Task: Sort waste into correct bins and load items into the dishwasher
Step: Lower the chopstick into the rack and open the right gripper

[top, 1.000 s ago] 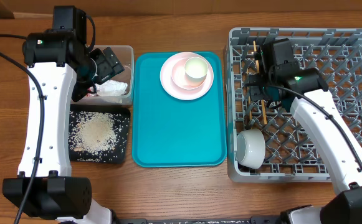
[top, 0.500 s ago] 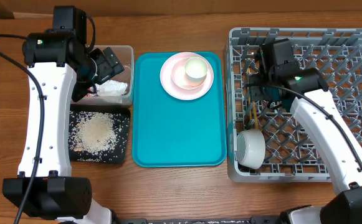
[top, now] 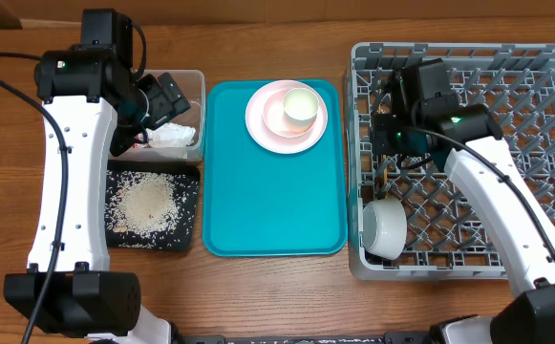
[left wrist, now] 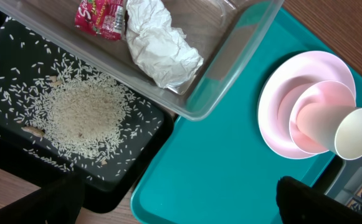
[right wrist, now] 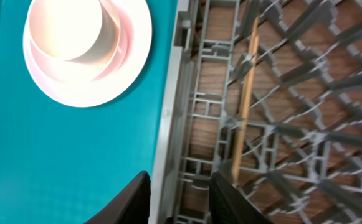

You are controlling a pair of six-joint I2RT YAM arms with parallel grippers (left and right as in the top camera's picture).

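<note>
Resting in the rack, 1 chopstick parallels its wall (slightly slanted).

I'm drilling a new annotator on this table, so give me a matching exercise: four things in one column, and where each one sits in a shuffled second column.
Things:
1. crumpled tissue
2. rice grains
3. small white cup
4. white bowl

Places:
A. on the pink plate
B. in the grey dish rack
C. in the clear tub
D. in the black tray

Pairs: 1-C, 2-D, 3-A, 4-B.
</note>
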